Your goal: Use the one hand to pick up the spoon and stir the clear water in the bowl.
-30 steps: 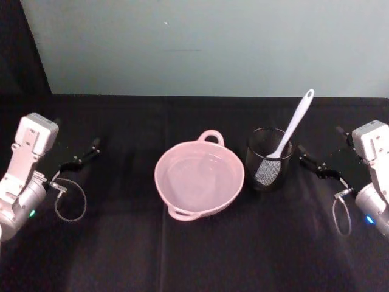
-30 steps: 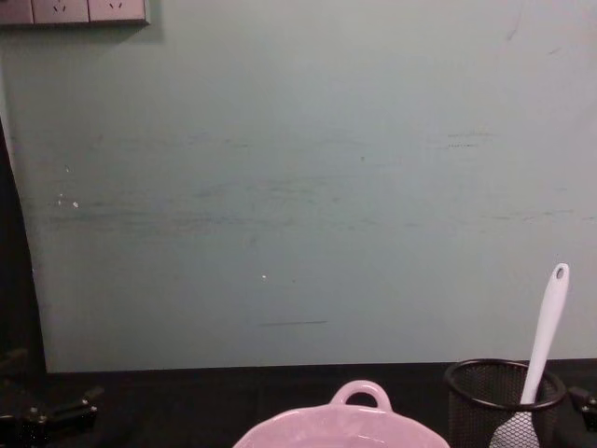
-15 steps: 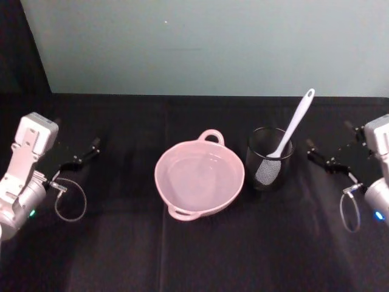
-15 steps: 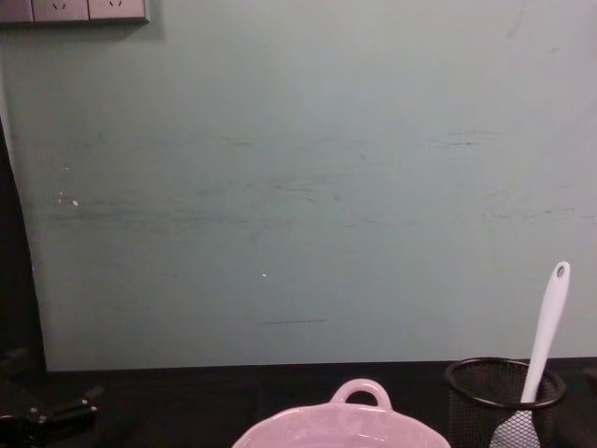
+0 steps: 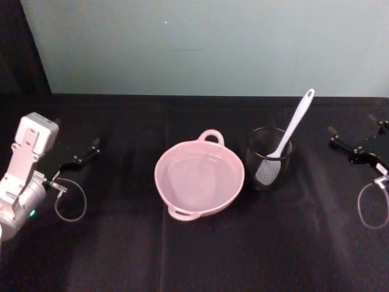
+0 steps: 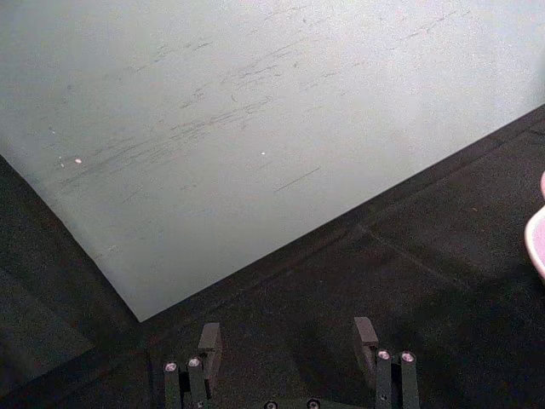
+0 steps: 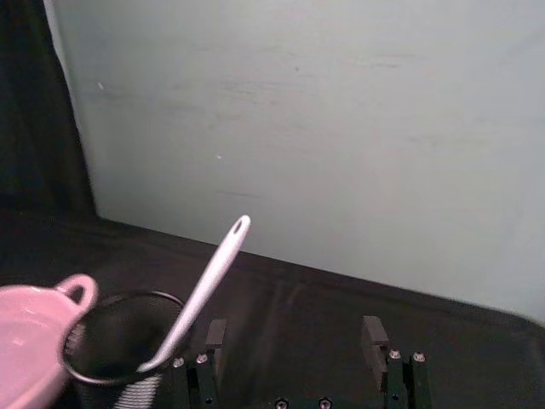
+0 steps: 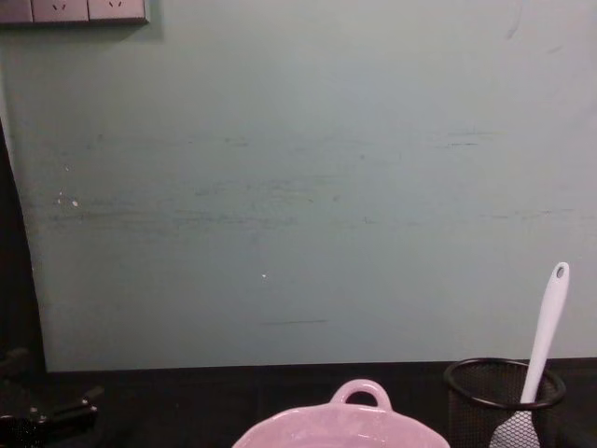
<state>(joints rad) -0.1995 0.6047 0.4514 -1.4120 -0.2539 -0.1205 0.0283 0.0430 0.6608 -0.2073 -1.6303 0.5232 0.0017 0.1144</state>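
Right pincer (image 7: pixel 294 329): jaws apart, 3 o'clock of mesh cup (image 5: pixel 254 159).
Left pincer (image 6: pixel 288 334): jaws apart, parked.
Plan: I'd grip spoon (image 5: pixel 294 126) handle high.

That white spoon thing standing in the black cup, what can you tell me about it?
The spoon is white, plastic-looking, with a long slim handle, a hole at its tip, and a flat angular head. It stands head-down in the black mesh cup, leaning on the rim, handle tilted, right of the pink bowl. Nothing grips it.
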